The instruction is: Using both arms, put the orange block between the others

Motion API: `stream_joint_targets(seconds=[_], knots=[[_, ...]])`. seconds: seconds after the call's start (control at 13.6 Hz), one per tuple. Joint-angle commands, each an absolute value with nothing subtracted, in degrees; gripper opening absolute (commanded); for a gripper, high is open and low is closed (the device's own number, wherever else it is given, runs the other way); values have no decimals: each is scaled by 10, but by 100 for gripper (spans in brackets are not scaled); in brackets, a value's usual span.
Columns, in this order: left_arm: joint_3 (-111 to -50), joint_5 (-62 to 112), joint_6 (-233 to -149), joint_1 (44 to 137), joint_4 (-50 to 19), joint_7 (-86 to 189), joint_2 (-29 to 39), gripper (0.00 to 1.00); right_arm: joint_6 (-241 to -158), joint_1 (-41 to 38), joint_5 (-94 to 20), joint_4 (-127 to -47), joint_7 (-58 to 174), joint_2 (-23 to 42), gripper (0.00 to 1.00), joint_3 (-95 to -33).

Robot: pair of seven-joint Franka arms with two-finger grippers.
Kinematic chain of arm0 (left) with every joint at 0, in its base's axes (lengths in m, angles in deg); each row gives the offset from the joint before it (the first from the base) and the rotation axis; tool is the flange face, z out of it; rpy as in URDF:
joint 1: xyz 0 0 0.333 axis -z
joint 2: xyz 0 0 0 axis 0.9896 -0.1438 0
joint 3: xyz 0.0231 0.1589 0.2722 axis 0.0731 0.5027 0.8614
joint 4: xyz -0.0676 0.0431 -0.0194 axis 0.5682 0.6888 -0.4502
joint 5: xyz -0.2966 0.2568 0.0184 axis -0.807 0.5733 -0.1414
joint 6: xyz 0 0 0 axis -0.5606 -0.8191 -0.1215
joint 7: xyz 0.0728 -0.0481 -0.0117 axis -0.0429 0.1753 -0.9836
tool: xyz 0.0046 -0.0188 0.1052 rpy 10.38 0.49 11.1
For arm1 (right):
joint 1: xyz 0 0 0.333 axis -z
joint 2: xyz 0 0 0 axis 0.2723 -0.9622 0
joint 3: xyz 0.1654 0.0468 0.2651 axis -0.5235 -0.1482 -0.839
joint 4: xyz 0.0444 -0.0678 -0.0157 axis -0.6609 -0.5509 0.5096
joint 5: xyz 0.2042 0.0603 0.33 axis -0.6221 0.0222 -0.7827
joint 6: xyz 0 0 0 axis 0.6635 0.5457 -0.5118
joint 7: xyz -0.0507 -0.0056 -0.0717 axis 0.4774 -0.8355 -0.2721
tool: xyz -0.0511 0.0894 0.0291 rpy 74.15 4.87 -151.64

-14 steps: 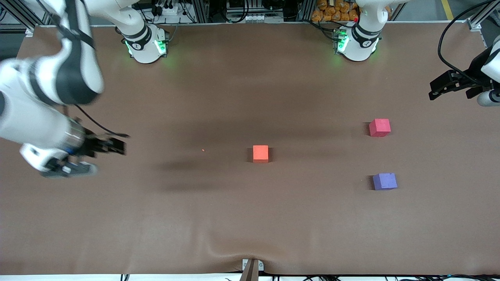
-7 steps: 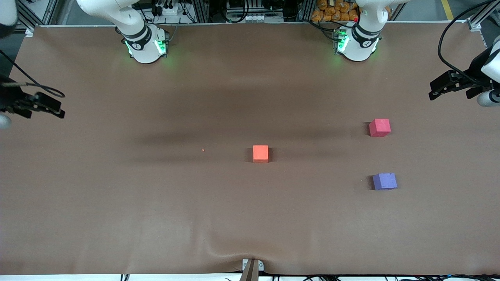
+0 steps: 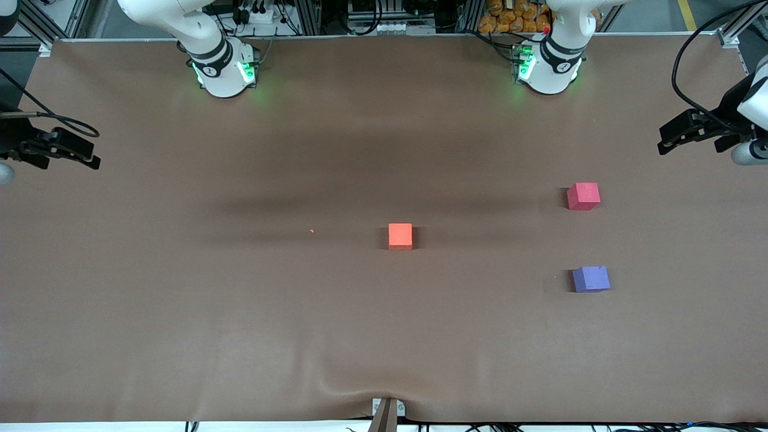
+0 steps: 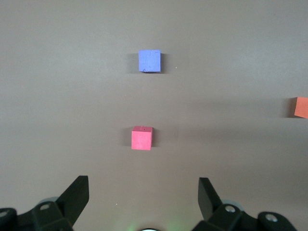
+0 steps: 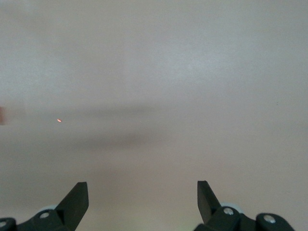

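The orange block sits alone near the middle of the brown table. It shows at the edge of the left wrist view. Toward the left arm's end lie the others. The red-pink cube is farther from the front camera, and the purple-blue cube is nearer to it, with a bare gap between them. My left gripper hangs open and empty over the table's edge at its own end. My right gripper is open and empty over the edge at its end.
A tiny orange crumb lies on the mat toward the right arm's end from the orange block. The mat wrinkles at the near edge by a metal bracket. Both green-lit bases stand along the table's edge farthest from the front camera.
My right arm has swung away from over the table out to the edge at its own end, then nearly stopped. The left arm and all three cubes have stayed put.
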State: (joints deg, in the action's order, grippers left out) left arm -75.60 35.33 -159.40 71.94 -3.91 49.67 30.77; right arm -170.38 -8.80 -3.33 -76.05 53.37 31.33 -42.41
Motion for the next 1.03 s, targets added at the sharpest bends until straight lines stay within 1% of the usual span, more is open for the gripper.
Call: stream_joint_targets(seconds=[0.0,0.07,0.15,0.29,0.59,0.81,0.96], knots=[[-759,345,-1594,714,-35,487,301,100,-1690,97,-20,-756,526,323,100,-609],[-759,345,-1595,716,-35,490,297,100,-1688,143,-19,-756,526,323,100,-654],[-759,345,-1596,719,-35,494,293,100,-1686,164,-20,-756,527,323,100,-670],[-765,345,-1603,721,-34,497,283,100,-1685,166,-20,-757,527,338,100,-670],[-769,348,-1629,758,-33,502,248,100,-1681,176,-19,-756,529,339,100,-671],[-769,353,-1668,813,-29,564,204,100,-1656,179,-18,-756,526,340,100,-671],[-768,359,-1697,861,-20,644,159,100,-1653,184,-18,-756,524,341,100,-670]])
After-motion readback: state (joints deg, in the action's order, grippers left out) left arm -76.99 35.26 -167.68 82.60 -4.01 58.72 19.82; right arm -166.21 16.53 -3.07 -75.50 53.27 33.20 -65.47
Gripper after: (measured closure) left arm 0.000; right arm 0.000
